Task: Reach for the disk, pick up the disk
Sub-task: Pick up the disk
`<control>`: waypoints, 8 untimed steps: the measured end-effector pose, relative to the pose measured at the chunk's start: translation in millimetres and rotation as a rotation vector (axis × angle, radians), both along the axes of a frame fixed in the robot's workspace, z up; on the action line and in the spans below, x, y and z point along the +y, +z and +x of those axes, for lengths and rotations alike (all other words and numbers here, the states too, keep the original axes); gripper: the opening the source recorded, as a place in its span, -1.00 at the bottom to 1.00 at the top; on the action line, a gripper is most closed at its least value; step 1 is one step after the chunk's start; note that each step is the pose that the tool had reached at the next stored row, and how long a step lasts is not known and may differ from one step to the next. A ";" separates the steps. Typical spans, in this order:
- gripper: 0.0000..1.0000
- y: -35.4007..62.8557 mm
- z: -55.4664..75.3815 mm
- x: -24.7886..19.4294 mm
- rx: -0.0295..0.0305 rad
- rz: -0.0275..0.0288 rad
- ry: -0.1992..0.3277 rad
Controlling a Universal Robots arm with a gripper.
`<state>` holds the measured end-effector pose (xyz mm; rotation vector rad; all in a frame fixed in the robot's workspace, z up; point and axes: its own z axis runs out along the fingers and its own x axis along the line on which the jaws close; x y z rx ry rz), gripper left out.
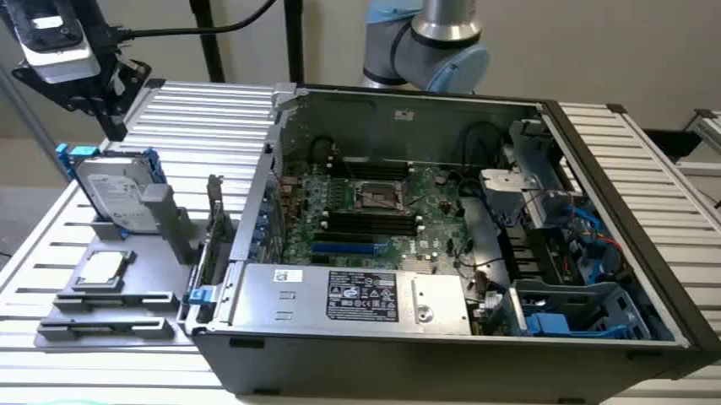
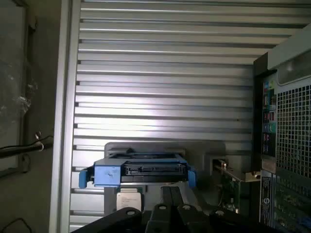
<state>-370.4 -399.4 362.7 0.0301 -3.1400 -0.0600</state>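
Fingers (image 2: 165,196) shut on nothing, the gripper (image 1: 113,126) hangs apart at twelve o'clock of the disk (image 1: 118,198), which stands upright in a grey holder (image 1: 169,224) at nine o'clock of the computer case (image 1: 451,363).

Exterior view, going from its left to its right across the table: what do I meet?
Silver-grey metal disk in blue plastic rails → dark upright circuit card → green rectangular motherboard → blue plastic caddy.
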 end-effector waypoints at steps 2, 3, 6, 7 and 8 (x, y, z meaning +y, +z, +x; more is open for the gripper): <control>-0.79 0.0 0.0 0.0 0.0000 0.0000 0.000; -0.79 0.0 0.0 0.0 0.0000 0.0000 0.000; -0.79 0.0 0.0 0.0 0.0000 0.0000 0.000; -0.79 0.0 0.0 0.0 0.0000 0.0000 0.000; -0.79 0.0 0.0 0.0 0.0000 0.0000 0.000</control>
